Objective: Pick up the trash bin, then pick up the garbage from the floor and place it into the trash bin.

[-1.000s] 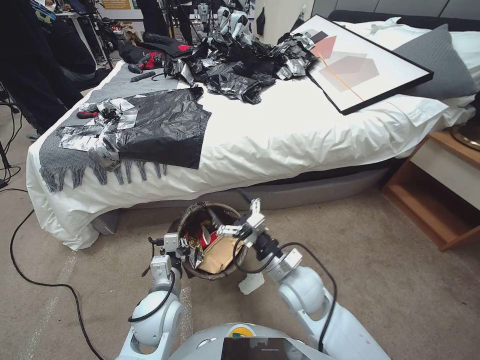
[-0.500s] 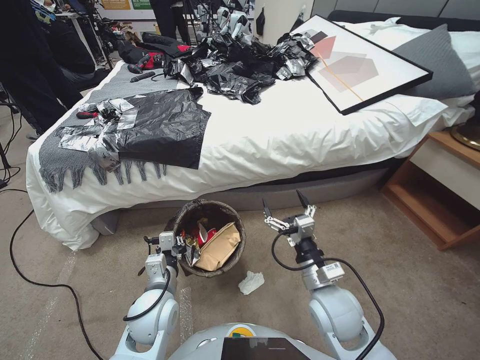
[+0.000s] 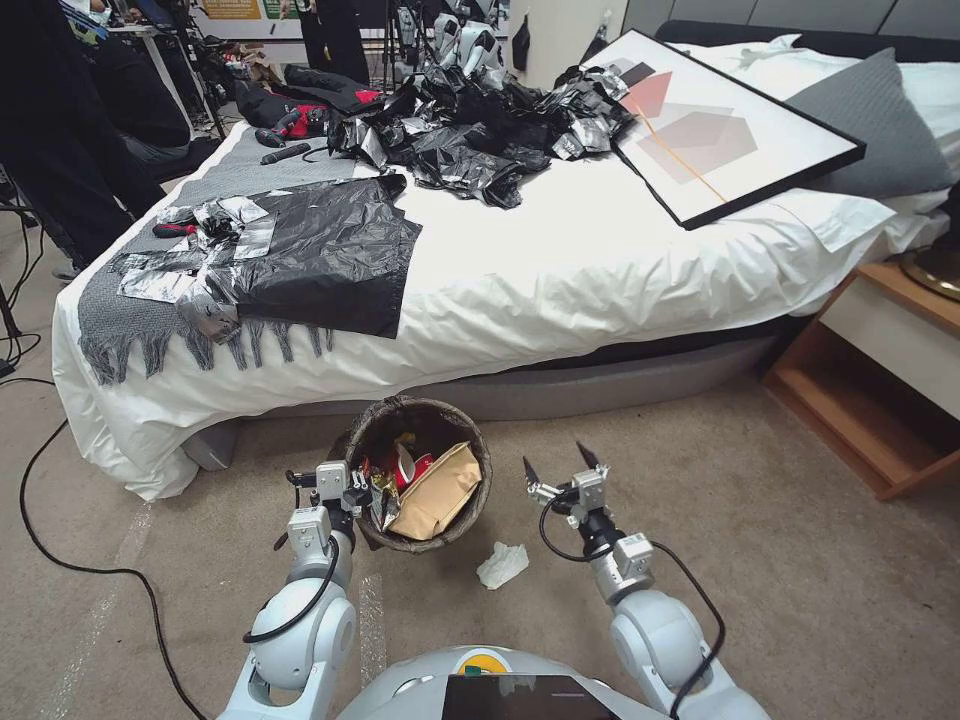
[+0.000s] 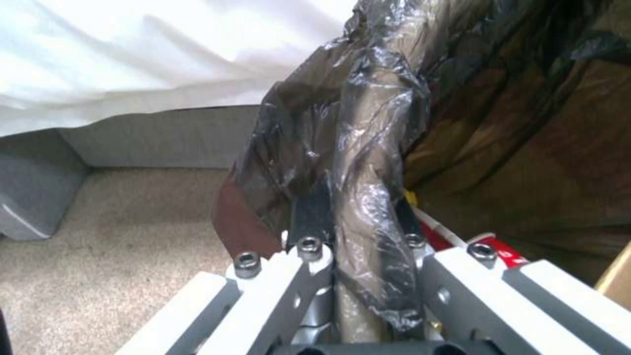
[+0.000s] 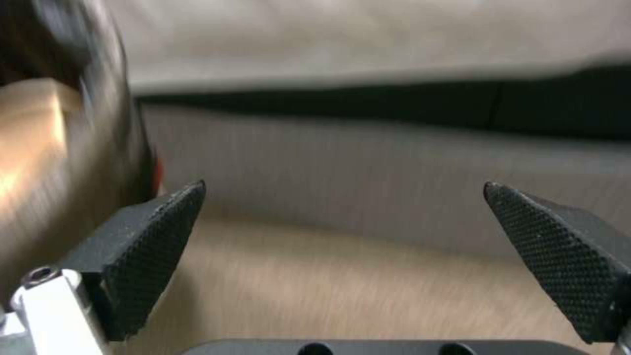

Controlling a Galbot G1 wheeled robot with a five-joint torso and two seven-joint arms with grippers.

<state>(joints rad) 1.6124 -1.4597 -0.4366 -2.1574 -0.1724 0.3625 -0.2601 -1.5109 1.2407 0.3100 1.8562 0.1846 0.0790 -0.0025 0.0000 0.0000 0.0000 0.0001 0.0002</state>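
The trash bin (image 3: 478,447), lined with a dark bag, hangs just above the carpet by the bed's foot. My left gripper (image 3: 366,493) is shut on its near-left rim. In the left wrist view the liner-wrapped rim (image 4: 369,197) runs between the fingers (image 4: 310,217). Garbage lies inside the bin: a tan paper bag (image 3: 437,494), a red-and-white cup (image 3: 410,468) and snack wrappers (image 3: 382,487). A white tissue (image 3: 502,564) lies on the floor just in front of the bin. My right gripper (image 3: 558,463) stands open and empty to the right of the bin, beyond the tissue; its pads (image 5: 148,246) are spread wide.
The bed (image 3: 560,270) fills the space ahead, with black plastic sheets (image 3: 330,250) and a framed picture (image 3: 720,130) on it. A wooden bedside table (image 3: 880,400) stands at the right. A black cable (image 3: 60,540) runs over the carpet at the left.
My right gripper has left the bin's opening, swung to the right and drawn back and lower, open and empty. The bin stays in the left gripper.
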